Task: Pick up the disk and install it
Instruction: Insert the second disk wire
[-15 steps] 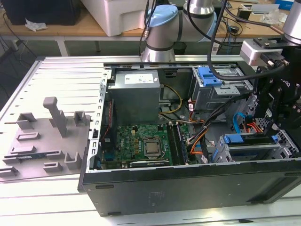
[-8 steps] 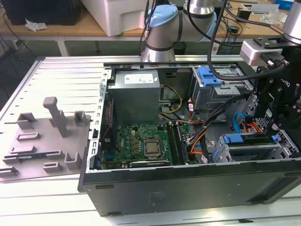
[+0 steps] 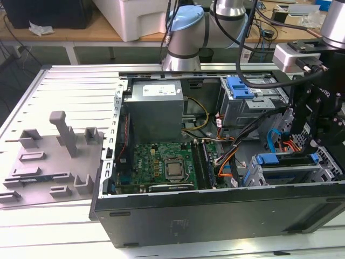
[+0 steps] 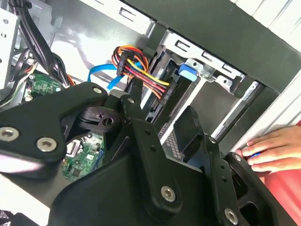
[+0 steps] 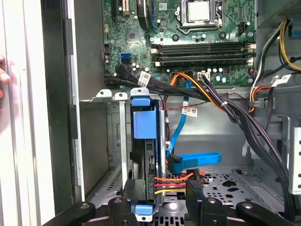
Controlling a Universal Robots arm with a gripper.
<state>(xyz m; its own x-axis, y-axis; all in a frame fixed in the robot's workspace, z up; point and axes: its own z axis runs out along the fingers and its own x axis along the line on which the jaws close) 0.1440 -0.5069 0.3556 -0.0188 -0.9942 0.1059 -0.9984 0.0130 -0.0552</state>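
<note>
We are looking at a ribbed grey metal workbench (image 3: pixel 70 81) with cluttered desks behind it, and an open black computer tower case (image 3: pixel 215 216) is lying on its side on the bench. A grey plastic fixture plate with upright posts (image 3: pixel 51 156) is sitting on the bench toward the exterior view's left, just beside the case. Inside the case we are seeing a green motherboard (image 3: pixel 159 164), a grey metal power-supply box (image 3: pixel 156 108) and a silver drive cage with a blue latch (image 3: pixel 245 100).

The black robot gripper (image 3: pixel 307 127) is hanging over the case's corner at the exterior view's right, above the lower drive bay. In the first wrist view the flat silver disk with its blue plastic frame (image 5: pixel 143 165) is standing on edge inside that bay, and a bundle of red, orange and yellow wires (image 5: pixel 174 181) is reaching its end. The gripper's fingers (image 5: pixel 195 193) are sitting just beside the disk; they are spread partly apart. A person's hand (image 4: pixel 277 150) is over the bench beside the case in the second wrist view.
</note>
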